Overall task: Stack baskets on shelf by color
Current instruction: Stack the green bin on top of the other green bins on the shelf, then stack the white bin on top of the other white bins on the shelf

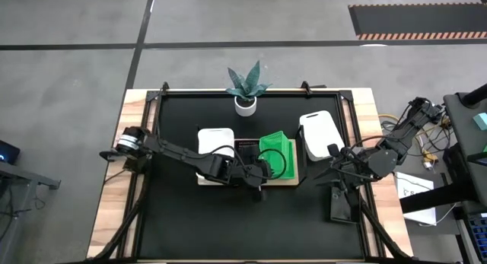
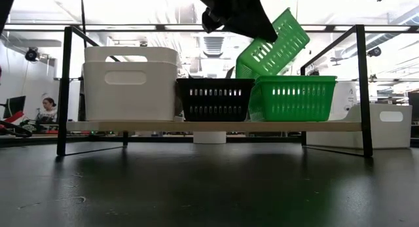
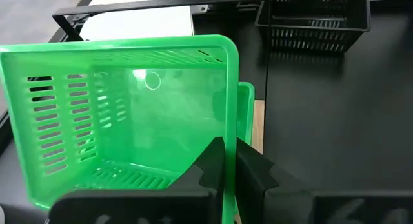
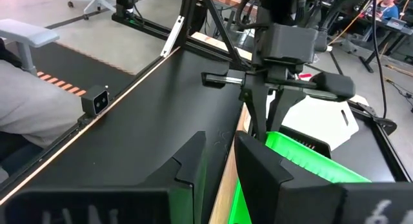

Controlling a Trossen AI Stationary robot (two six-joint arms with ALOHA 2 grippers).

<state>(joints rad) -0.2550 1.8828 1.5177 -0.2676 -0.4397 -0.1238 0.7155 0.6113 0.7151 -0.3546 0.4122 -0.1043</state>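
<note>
A green basket (image 2: 275, 42) hangs tilted in the air, just above another green basket (image 2: 292, 97) sitting at the shelf's (image 2: 216, 126) right end. The left gripper (image 3: 226, 166) is pinched tight on its rim. Black basket (image 2: 215, 99) in the middle, white basket (image 2: 129, 83) on the left. The right gripper (image 4: 219, 159) waits off to the right, fingers slightly apart, empty.

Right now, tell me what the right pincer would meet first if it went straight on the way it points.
Probably the green basket held tilted by the left pincer, which lies just ahead of the right pincer. The left arm's wrist stands right behind it. Depth is unclear, so it might pass beside the rim.
</note>
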